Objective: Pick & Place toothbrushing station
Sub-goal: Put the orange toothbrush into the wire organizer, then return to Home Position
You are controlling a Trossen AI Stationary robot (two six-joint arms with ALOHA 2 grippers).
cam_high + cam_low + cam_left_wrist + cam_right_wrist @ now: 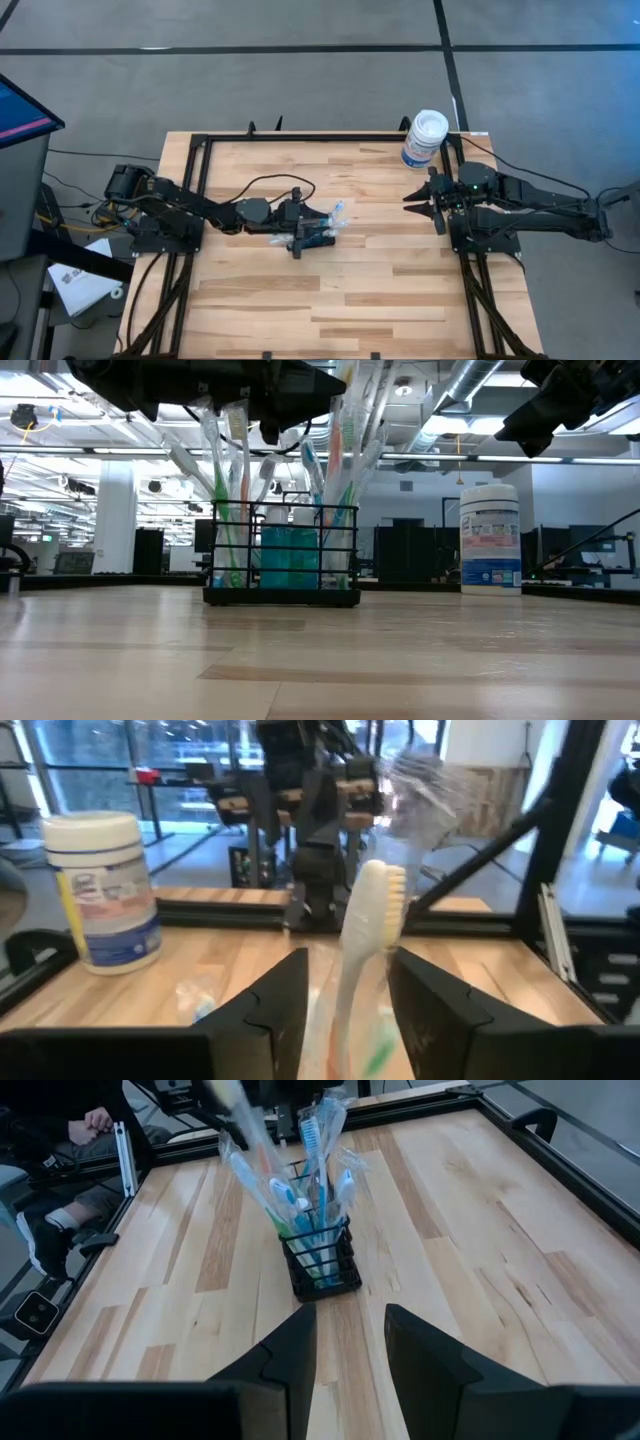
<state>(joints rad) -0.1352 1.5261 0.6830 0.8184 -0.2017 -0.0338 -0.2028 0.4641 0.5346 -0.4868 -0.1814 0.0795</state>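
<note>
Presently, left arm: stretched high across the desk [300,300], its pincer [305,232] open, fingers either side of the brushes.
Station [282,555]: upright at mid-desk, directly beneath that pincer.
Right arm: waits at the desk's right edge, pincer [425,200] open, well apart from the station.
Canister [424,139]: far right corner.
Low view only: two teal bottles in the station.
Right wrist view only: a person's hand [97,1122] beyond the desk.

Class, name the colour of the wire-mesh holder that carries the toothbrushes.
Black. The toothbrushing station shows best in the right wrist view.
</note>
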